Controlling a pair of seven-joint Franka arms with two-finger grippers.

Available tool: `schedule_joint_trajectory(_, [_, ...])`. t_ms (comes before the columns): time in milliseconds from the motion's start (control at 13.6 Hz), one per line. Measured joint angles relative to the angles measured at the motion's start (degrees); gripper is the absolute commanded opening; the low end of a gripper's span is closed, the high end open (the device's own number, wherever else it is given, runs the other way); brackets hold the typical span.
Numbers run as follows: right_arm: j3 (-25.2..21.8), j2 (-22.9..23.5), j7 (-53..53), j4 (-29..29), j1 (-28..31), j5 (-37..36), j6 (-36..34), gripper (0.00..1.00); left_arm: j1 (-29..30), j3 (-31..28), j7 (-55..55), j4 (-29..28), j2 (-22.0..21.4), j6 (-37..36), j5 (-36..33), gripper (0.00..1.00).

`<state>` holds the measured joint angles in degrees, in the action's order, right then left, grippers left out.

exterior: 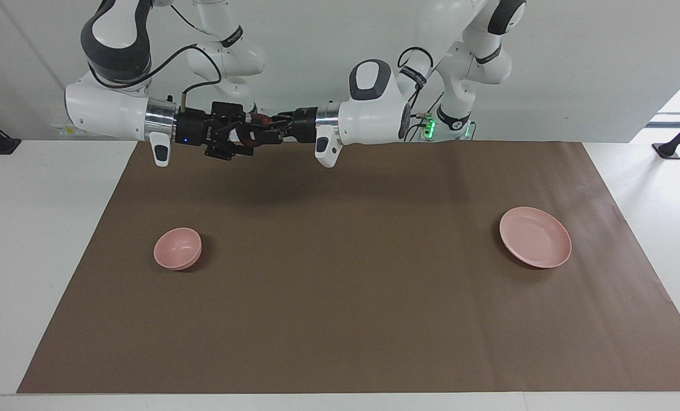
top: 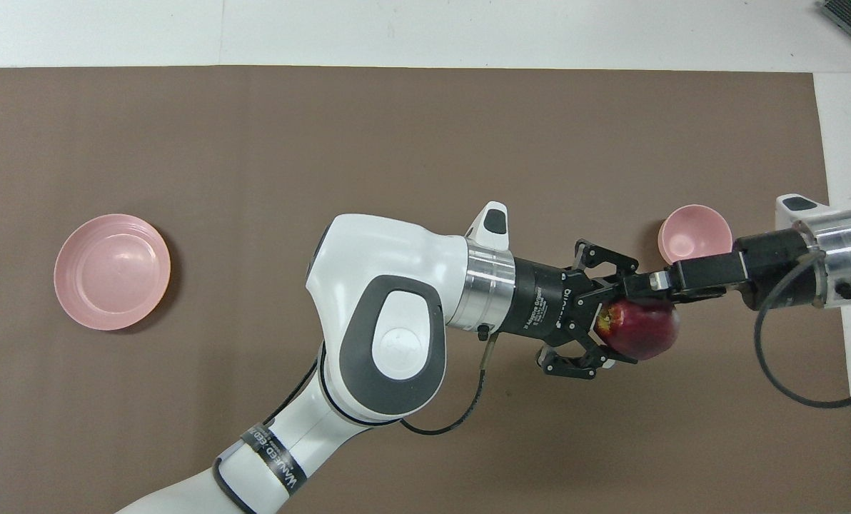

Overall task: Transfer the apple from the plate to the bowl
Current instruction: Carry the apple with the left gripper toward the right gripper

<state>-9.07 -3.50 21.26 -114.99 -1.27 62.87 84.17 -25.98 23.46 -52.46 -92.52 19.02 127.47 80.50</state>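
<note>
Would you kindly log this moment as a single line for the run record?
phase: handover in air | left end effector: shut on apple | right end effector: open at apple | plate: empty | bowl: empty

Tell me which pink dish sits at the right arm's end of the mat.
The small, deep pale pink bowl. The wide, shallow pale pink plate lies toward the left arm's end. Both are empty.

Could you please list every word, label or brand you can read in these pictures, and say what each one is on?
"WAVEED...": only partly readable, on the black band around the left arm's forearm.
White lettering on the left gripper's black body: partly readable as "Adaptive Gripper".
The apple, bowl and plate carry no text.
</note>
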Motion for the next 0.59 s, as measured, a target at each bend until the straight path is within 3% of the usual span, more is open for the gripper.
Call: schedule_joint_trajectory(588, [-0.26, -0.02, 0.13, 0.45, 2.46, -0.58, -5.31, 1.00, 0.06, -0.37, 0.11, 0.91, 0.19, 0.42, 0.12, 0.00])
